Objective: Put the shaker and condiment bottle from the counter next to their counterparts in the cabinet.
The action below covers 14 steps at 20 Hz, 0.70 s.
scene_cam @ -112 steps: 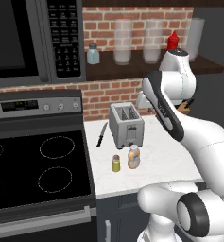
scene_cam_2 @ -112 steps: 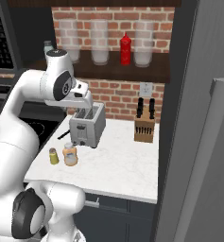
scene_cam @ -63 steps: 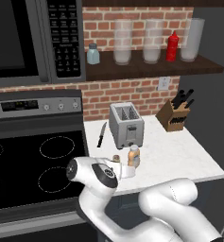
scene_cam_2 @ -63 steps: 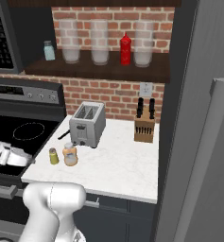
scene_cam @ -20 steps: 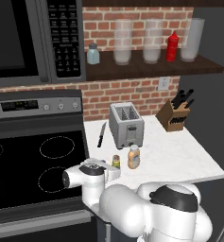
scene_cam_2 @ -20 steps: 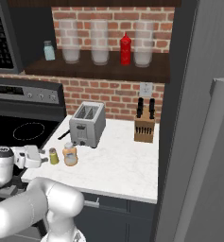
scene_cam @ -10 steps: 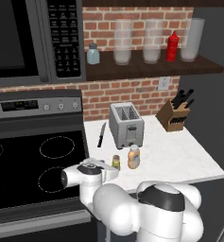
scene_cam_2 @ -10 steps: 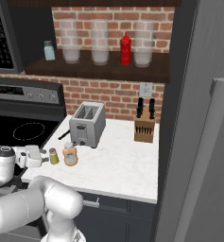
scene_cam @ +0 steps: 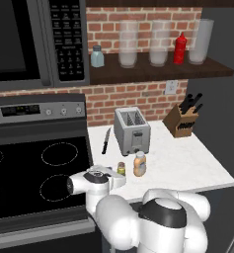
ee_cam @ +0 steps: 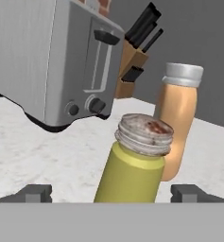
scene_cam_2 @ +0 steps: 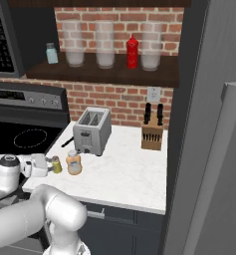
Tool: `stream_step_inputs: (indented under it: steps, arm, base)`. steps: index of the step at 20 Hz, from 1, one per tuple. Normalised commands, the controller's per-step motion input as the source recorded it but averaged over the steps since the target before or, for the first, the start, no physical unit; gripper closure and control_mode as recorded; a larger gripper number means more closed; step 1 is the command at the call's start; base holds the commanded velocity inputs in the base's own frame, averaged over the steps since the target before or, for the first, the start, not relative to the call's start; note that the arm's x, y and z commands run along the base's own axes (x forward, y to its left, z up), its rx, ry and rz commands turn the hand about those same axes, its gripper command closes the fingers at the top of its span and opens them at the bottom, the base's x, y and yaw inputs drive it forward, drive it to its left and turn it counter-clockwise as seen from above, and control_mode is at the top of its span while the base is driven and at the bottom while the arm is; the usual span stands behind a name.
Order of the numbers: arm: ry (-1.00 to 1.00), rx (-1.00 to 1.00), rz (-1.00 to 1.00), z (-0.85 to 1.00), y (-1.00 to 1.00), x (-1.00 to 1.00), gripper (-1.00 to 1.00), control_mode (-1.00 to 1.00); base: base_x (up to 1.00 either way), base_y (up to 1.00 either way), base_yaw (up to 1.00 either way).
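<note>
Shaker stood upright on the worktop, long axis vertical, cap up; in the hand view it sat lower centre, between the gripper fingertips, which were spread wide apart w/ nothing clamped. Bottle stood upright just behind and right of it in that view, pale cap on top; whether the two touched couldn't be told. In the left base view shaker and bottle were at centre frame near the worktop's front-left corner, below the toaster. Gripper approached from the left, level w/ the shaker. Knife block sat centre right. Up on the shelf: blue-grey shaker upper centre-left, red bottle upper right, both upright.
</note>
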Motion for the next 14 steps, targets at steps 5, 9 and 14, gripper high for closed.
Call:
stream_step_inputs:
  steps: [5,9,14]
  arm:
    - [0.00,0.00,0.00,-0.04,-0.21,0.18,-1.00,-1.00]
    - [0.00,0.00,0.00,-0.14,-0.17,0.26,-1.00,-1.00]
    - [0.07,0.00,0.00,-0.15,-0.06,0.11,1.00,-1.00]
  base:
    - [0.00,0.00,0.00]
    - [0.00,0.00,0.00]
    - [0.00,0.00,0.00]
